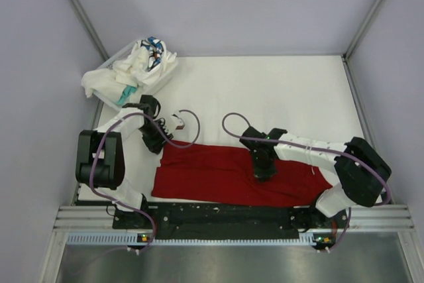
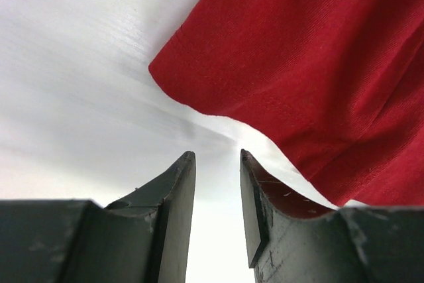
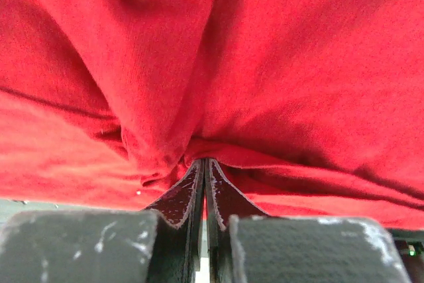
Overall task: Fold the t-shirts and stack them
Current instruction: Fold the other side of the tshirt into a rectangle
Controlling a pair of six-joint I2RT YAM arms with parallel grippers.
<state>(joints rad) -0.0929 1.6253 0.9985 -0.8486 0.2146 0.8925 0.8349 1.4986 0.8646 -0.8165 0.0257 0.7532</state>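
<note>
One red t-shirt (image 1: 218,173), one white clothes heap (image 1: 132,71)

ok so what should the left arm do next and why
Probably ease the left tool forward and right onto the hemmed edge of the red knit t-shirt, then close. Its fingers stand apart over white table, holding nothing, with that edge just ahead, while the right tool is shut on a pinch of the same shirt.

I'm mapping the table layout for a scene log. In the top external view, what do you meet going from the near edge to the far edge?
First the black base rail → red t-shirt → heap of white clothes in the far left corner.
</note>
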